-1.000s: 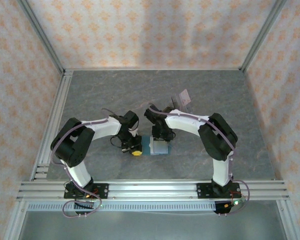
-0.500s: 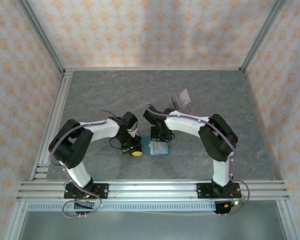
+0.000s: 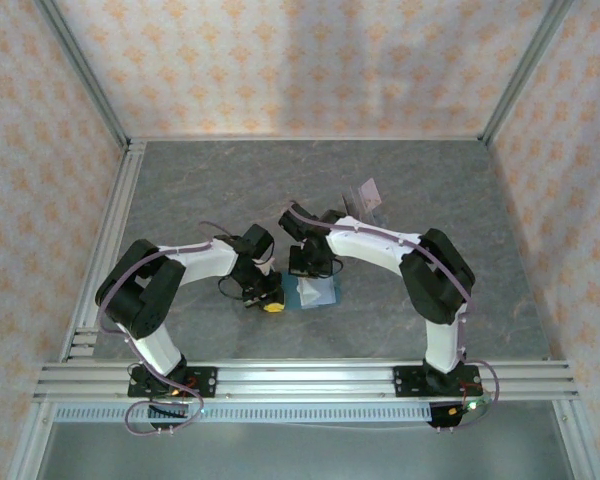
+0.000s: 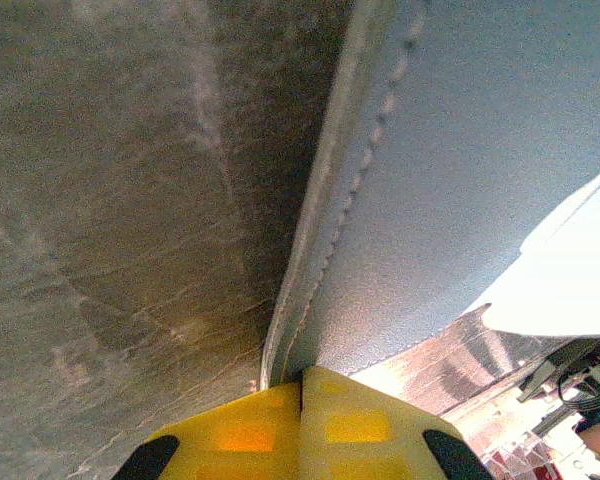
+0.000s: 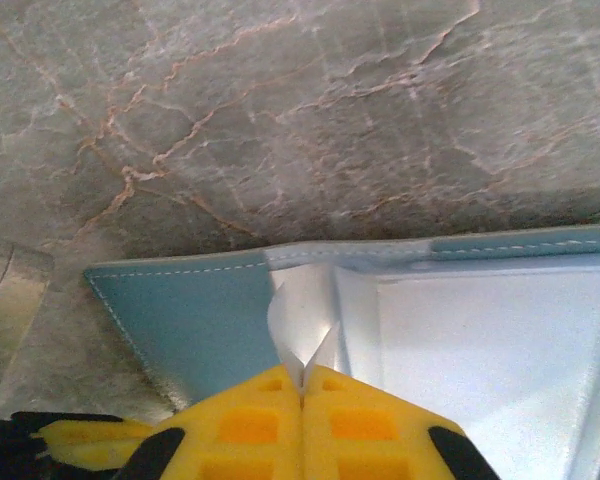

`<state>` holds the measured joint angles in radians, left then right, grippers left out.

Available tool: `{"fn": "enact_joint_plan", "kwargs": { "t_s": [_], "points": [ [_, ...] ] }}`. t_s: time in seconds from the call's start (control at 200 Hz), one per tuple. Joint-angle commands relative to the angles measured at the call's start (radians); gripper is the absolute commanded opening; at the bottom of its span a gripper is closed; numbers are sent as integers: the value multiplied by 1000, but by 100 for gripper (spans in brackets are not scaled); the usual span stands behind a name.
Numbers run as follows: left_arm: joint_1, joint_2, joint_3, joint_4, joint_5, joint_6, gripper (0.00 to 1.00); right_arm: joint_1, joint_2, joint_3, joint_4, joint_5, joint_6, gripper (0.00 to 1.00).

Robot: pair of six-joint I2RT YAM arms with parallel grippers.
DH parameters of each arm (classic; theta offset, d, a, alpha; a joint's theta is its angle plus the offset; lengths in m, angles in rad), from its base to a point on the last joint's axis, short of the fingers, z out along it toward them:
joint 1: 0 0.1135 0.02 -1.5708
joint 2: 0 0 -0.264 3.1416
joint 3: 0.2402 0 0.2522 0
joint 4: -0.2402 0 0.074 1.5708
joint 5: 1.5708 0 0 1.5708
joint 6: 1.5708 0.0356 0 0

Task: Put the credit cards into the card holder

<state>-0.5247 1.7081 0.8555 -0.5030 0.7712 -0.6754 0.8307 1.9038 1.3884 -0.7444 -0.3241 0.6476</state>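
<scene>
Grey, marble-veined counter (image 3: 210, 190) carries a teal card holder (image 3: 317, 293), lying open near the middle, toward the near edge, its paler inside facing up. Farther back and to the right, well apart from it, a clear stand (image 3: 352, 207) sits with a pinkish card (image 3: 371, 190) propped in it.

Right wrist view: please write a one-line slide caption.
Shut jaws pinch a pale flap of the open card holder.

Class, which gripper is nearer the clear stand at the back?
Right. The right gripper pinches the card holder, in front and left of the stand; the left gripper is farther left, at the holder's left edge.
</scene>
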Motion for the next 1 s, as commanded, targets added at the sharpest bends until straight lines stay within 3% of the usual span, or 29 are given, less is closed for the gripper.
{"fn": "enact_joint_plan", "kwargs": {
  "t_s": [0.0, 0.19, 0.495, 0.651, 0.996],
  "points": [
    [-42, 25, -44, 29, -55, -19, 7, 11, 26, 12, 36, -63, 49, 13],
    [-47, 22, -45, 35, -58, -30, 7, 13, 12, -24, 111, -104, 87, 32],
    [-48, -5, -44, 31, -53, -41, 7, 20, -14, -111, 232, -168, 153, 48],
    [-48, -15, -18, -3, -65, -21, 8, 31, -32, -144, 292, -201, 194, 53],
    [-46, 2, -9, -8, -66, -16, 8, 71, -57, -188, 233, -156, 212, 57]
  ]
}}
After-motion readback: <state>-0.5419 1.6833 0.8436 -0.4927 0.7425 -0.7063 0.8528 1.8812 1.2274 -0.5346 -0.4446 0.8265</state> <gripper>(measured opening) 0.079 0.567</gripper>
